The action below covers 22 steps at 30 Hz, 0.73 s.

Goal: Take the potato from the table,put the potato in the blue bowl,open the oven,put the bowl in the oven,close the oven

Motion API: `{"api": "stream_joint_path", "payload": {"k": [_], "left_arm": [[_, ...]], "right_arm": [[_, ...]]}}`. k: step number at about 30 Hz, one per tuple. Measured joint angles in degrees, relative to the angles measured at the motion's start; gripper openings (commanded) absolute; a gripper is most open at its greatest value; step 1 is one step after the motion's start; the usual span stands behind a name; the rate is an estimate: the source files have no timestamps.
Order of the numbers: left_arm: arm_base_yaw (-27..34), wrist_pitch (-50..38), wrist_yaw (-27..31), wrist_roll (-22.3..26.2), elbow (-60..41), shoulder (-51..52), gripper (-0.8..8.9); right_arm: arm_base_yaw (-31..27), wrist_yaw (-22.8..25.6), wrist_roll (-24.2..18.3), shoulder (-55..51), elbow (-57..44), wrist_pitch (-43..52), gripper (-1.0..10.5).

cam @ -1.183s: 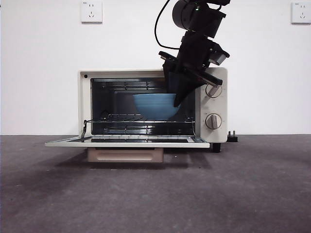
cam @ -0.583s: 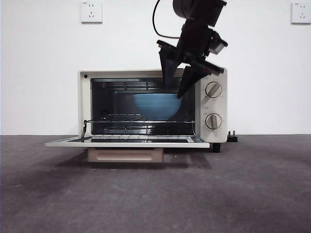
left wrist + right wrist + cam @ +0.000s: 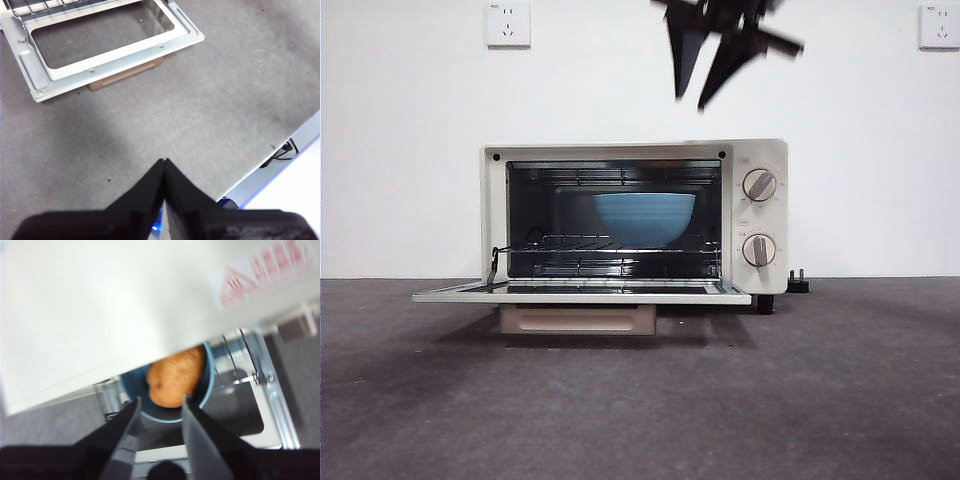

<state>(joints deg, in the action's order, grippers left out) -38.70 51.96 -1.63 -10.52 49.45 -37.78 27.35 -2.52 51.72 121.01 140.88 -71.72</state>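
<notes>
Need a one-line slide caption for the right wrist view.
Open right gripper above the oven, looking down at the potato in the blue bowl.

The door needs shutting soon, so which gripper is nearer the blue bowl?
Right. The right gripper hangs open above the oven, looking down at the blue bowl and potato. The left gripper waits shut over the table, beyond the open door.

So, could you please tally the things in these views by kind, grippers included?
Oven: 1
Blue bowl: 1
Potato: 1
Oven knobs: 2
Wall sockets: 2
Grippers: 2, left gripper and right gripper
Total: 9
</notes>
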Motion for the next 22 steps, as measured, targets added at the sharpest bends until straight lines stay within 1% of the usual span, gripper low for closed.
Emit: {"api": "stream_joint_path", "payload": {"k": [1,4,6,7,8,10,11,14,16,18,19,22], "left_arm": [[0.0,0.0,0.0,0.1,0.0,-0.2,-0.06],[0.0,0.0,0.2,1.2,0.0,-1.0,-0.06],[0.2,0.0,0.4,2.4,0.0,-2.4,-0.06],[0.5,0.0,0.4,2.9,0.0,-3.1,-0.06],[1.0,0.0,0.3,3.6,0.0,-4.3,-0.06],[2.0,-0.1,0.0,4.6,0.0,-6.2,-0.07],[2.6,-0.2,-0.1,5.3,0.0,-7.7,-0.07],[4.6,-0.9,-0.5,7.1,0.0,-10.8,-0.08],[6.4,-2.1,-1.9,8.0,0.0,-12.2,-0.08],[9.0,-4.2,-5.6,8.7,0.0,-14.2,-0.08],[10.4,-5.2,-7.8,9.1,0.0,-15.1,-0.08],[15.4,-8.6,-17.1,9.6,0.0,-17.8,-0.08]], "right_arm": [[0.0,0.4,-1.8,0.0,1.9,-0.9,1.2],[0.0,0.9,-9.2,0.0,8.3,-5.0,1.2],[0.0,1.0,-16.0,-0.3,11.7,-5.8,1.2],[0.1,0.9,-19.3,-0.9,12.3,-5.9,1.2],[0.2,0.9,-23.6,-1.8,12.3,-5.9,1.2],[0.4,1.0,-29.4,-3.3,12.3,-5.9,1.2],[0.6,1.0,-33.1,-4.3,12.3,-5.9,1.2],[0.8,1.6,-40.3,-7.1,12.3,-5.9,1.1],[0.8,2.9,-43.3,-9.0,12.3,-5.9,1.1],[0.7,5.1,-45.6,-11.9,11.0,-5.9,1.1],[0.7,6.5,-46.4,-13.4,9.9,-5.9,1.1],[0.5,11.8,-48.4,-18.8,4.6,-5.9,0.5]]}}
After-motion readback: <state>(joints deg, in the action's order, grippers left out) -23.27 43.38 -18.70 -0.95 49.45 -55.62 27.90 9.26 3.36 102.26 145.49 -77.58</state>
